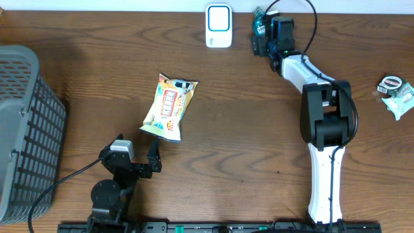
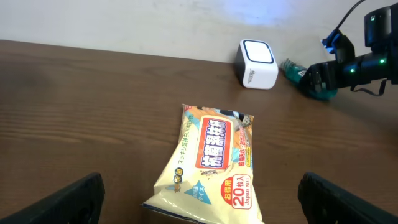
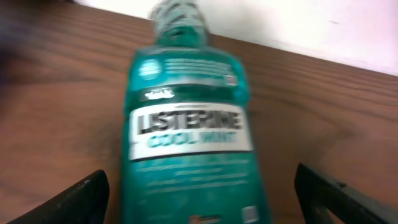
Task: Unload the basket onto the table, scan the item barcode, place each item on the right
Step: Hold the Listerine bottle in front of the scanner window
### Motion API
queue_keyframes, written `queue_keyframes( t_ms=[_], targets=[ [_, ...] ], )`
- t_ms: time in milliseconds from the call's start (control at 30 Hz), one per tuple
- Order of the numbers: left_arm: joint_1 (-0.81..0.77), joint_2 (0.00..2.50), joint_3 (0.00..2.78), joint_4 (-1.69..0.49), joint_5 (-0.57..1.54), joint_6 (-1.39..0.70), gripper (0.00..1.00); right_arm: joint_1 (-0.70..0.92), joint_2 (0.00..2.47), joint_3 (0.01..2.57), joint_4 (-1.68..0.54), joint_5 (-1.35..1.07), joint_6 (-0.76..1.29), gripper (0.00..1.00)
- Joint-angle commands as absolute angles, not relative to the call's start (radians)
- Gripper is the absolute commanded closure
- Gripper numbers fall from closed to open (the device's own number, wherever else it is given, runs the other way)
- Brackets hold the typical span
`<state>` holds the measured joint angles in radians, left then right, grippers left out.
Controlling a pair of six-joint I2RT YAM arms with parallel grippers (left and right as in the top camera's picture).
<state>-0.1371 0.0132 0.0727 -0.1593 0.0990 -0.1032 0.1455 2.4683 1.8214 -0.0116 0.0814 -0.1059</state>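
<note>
The green mouthwash bottle lies on its side on the wooden table at the far edge, label up, with the scanner just to its left. The right gripper sits over the bottle with its fingers spread wide. The bottle lies between them with bare wood showing on either side, so nothing is clamped. A yellow pack of wipes lies flat near the middle of the table, well apart from the scanner and bottle. Only open wood lies between them. The left gripper is just short of the pack's near end, its fingers also wide apart and gripping nothing. A grey basket stands at the left edge, clear of both arms. A small white-and-green cluster lies at the right edge, too small to make out. By count there are one bottle, one scanner, one pack, one basket and two arms.
</note>
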Motion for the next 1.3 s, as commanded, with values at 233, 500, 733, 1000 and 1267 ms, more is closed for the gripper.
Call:
queue_keyframes(
  t_ms=[233,500,733,1000,1267],
  targets=[
    [-0.133,0.011,0.056,-0.183,0.105,-0.094,0.02,0.143,2.511,1.858,-0.393,0.050,-0.086,0.31],
    [-0.133,0.011,0.056,-0.183,0.105,-0.094,0.02,0.146,2.496,1.859,-0.719,0.015,0.084,0.12],
    [-0.133,0.011,0.056,-0.183,0.105,-0.094,0.02,0.162,2.385,1.859,-0.786,-0.007,0.106,0.01],
    [-0.133,0.011,0.056,-0.183,0.105,-0.094,0.02,0.145,2.391,1.858,-0.603,0.026,0.118,0.01],
    [-0.133,0.011,0.056,-0.183,0.105,-0.094,0.02,0.143,2.457,1.859,-0.460,0.065,0.087,0.01]
  ],
)
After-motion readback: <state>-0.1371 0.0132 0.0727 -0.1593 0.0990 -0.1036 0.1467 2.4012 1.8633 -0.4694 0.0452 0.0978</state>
